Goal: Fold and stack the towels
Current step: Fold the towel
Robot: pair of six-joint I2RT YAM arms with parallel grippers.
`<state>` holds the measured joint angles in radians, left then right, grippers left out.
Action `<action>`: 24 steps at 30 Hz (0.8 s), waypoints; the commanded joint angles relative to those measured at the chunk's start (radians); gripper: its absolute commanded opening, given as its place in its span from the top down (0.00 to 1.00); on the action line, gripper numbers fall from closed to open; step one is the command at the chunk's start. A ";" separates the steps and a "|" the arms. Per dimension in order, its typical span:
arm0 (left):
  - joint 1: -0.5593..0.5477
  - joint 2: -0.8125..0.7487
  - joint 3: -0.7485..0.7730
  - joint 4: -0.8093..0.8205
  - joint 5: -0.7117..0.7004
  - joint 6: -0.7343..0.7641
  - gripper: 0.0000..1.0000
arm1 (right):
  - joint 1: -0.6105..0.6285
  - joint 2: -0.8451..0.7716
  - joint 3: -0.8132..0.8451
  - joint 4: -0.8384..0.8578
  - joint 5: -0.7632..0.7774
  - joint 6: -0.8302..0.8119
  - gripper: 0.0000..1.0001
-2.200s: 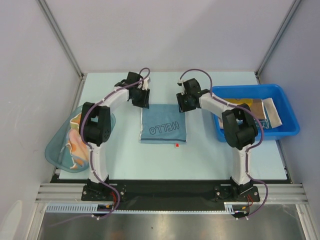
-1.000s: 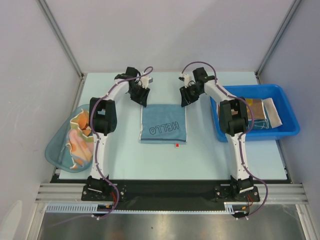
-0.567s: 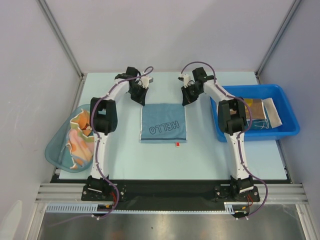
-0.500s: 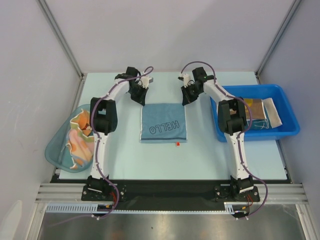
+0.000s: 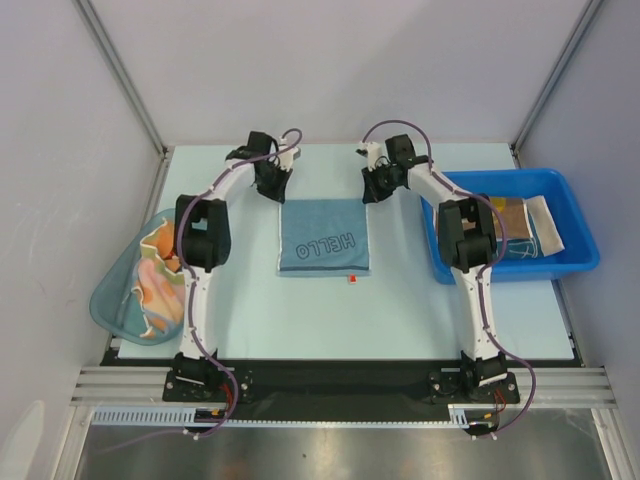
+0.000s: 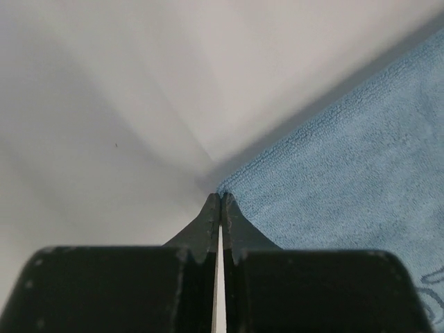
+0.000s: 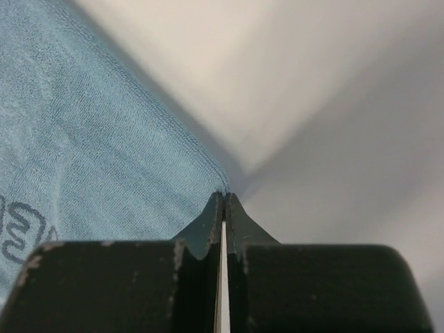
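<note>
The teal-blue "HELLO" towel lies flat in the middle of the table. My left gripper is shut on its far left corner. In the left wrist view the closed tips meet right at the corner of the towel. My right gripper is shut on the far right corner. The right wrist view shows its tips pinched at the stitched corner of the towel. Orange towels lie crumpled in the tub. A brown towel and a pale one lie in the bin.
The translucent teal tub sits at the table's left edge. The blue plastic bin stands at the right. A small red mark shows just below the towel's near right corner. Walls enclose the table on three sides.
Both grippers have moved toward the far side with the towel's far corners. The towel has slid a little away from the arm bases, and the red mark with it.
</note>
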<state>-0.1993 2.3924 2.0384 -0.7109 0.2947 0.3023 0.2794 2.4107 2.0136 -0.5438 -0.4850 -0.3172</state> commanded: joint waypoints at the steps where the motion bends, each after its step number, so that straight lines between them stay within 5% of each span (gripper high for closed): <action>1: 0.024 -0.154 -0.073 0.122 -0.049 -0.011 1.00 | -0.003 -0.102 -0.044 0.100 0.040 0.003 1.00; 13: 0.029 -0.225 -0.098 0.123 -0.034 0.014 1.00 | -0.020 -0.206 -0.193 0.277 0.039 0.012 1.00; 24: 0.029 -0.326 -0.230 0.228 -0.051 0.040 1.00 | -0.009 -0.249 -0.228 0.266 0.049 0.006 1.00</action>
<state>-0.1902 2.1651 1.8317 -0.5442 0.2832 0.3008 0.2741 2.2326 1.7973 -0.3004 -0.4763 -0.3035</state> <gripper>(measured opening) 0.011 0.012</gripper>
